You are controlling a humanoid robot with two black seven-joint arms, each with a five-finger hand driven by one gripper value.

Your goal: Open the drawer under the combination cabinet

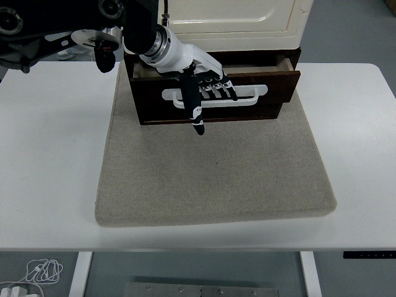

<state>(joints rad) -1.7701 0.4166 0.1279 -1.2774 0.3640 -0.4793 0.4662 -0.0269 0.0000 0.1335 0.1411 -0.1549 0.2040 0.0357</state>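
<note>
A dark brown drawer (260, 102) sits under the cream cabinet (235, 18) at the back of the mat and stands pulled out a little, a gap showing behind its front. A white handle (247, 98) runs across the drawer front. My left hand (207, 83) reaches in from the top left with its fingers curled over the handle's bar and the thumb (193, 108) pointing down in front of the drawer. The right arm is out of view.
The cabinet stands on a grey-beige mat (216, 173) on the white table (49, 154). The mat's front half lies bare between the drawer and the table's near edge. Cables (40, 270) lie on the floor below left.
</note>
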